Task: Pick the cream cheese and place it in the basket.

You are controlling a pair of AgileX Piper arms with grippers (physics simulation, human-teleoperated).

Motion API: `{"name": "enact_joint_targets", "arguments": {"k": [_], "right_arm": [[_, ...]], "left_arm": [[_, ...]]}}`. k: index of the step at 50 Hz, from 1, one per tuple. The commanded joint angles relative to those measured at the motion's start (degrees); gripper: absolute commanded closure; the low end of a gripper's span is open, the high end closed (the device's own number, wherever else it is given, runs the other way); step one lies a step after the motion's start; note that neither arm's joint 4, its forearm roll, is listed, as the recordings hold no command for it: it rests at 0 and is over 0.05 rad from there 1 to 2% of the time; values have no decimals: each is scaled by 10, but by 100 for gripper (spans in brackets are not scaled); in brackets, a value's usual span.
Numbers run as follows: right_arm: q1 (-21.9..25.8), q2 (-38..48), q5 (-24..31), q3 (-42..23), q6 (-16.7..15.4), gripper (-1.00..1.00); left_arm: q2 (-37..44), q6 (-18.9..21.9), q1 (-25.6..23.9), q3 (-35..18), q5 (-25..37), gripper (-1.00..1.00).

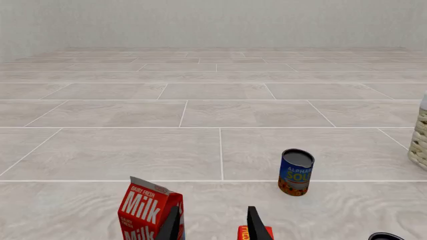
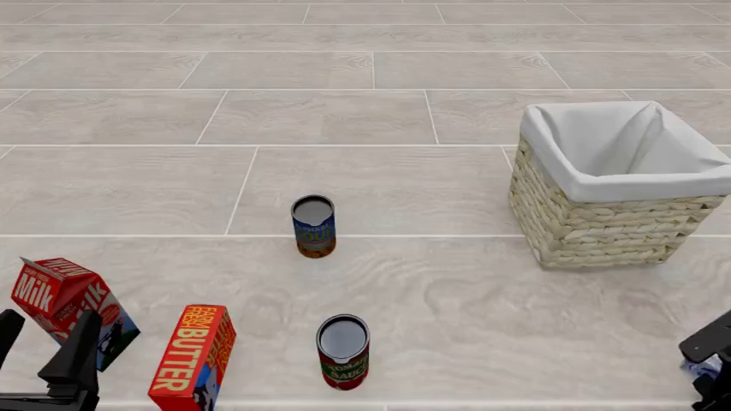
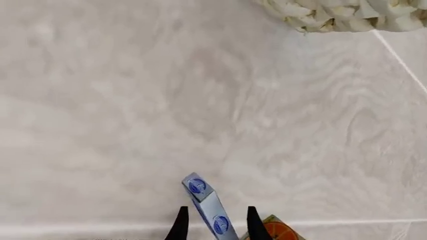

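Observation:
The cream cheese (image 3: 207,207), a thin blue box seen edge-on, stands between the two fingers of my right gripper (image 3: 215,224). There are gaps on both sides, so the jaws are open around it. In the front view the right gripper (image 2: 714,360) is at the bottom right corner, mostly cut off, below and to the right of the basket (image 2: 594,227). The straw basket with white lining stands at the right; its base also shows in the right wrist view (image 3: 347,17). My left gripper (image 2: 44,342) is open and empty at the bottom left, beside the milk carton.
A red milk carton (image 2: 57,300) and an orange-red butter box (image 2: 194,355) lie at the front left. A blue soup can (image 2: 313,225) stands mid-floor and a red can (image 2: 342,351) nearer the front. The left wrist view shows the milk (image 1: 150,210) and soup can (image 1: 296,171).

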Motion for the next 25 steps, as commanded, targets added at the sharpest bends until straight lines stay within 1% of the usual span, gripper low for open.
{"name": "enact_joint_targets", "arguments": {"k": [1,15,18,22,24,25], "right_arm": [[11,39,-61,7,-24,100],[30,-2,-36,-1,-17,100],[39,-19,-27,3,-7,100],[46,-34,-20,9,-2,100],[54,-49,-13,12,6,100],[54,-52,-13,13,5,100]], "left_arm": [[0,0,0,0,0,-100],[0,0,0,0,0,-100],[0,0,0,0,0,-100],[0,0,0,0,0,-100],[0,0,0,0,0,-100],[0,0,0,0,0,-100]]}}
